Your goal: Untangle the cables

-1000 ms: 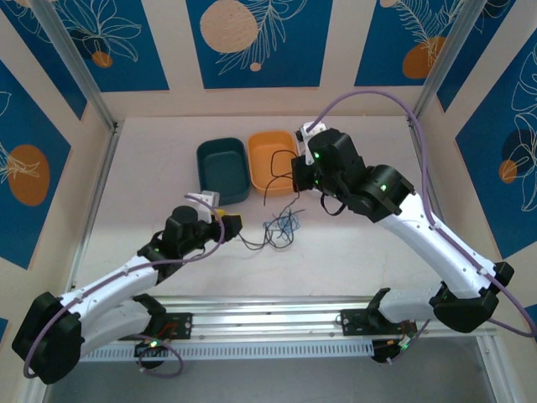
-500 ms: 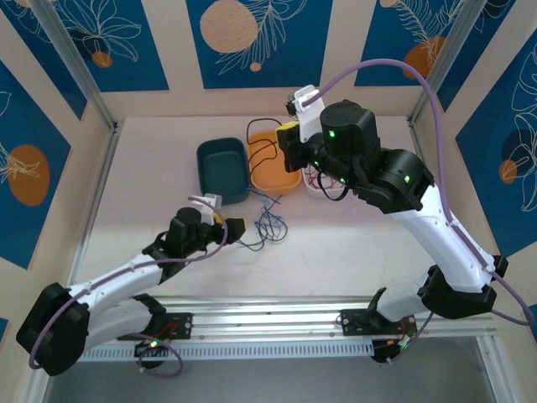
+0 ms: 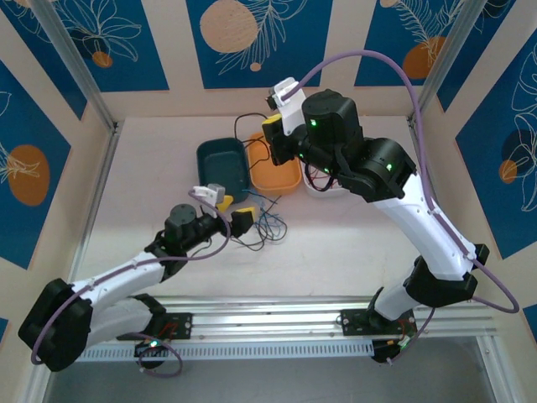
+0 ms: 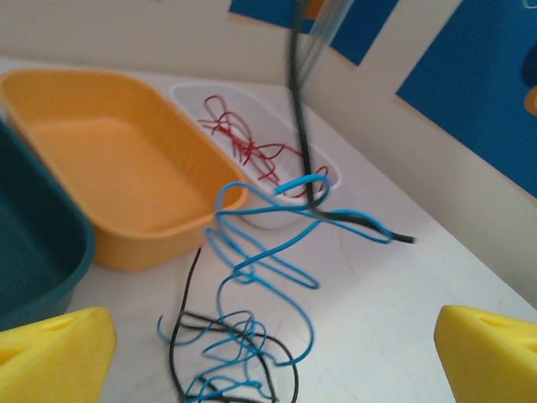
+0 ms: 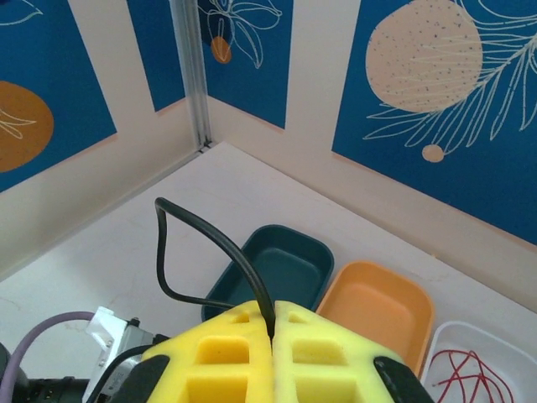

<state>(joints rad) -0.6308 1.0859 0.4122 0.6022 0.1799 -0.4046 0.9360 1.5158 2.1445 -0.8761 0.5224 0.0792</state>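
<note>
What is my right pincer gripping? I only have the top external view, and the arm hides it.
Observer: The right pincer is shut on a black cable that loops up out of its grip.
Operator: Is the left pincer holding anything?
Observer: No. The left pincer is open, and the blue cable hangs partly in the air ahead of it, tangled with the black cable.
Operator: Where is the red cable?
Observer: The red cable lies inside the white bin, next to the empty orange bin.
</note>
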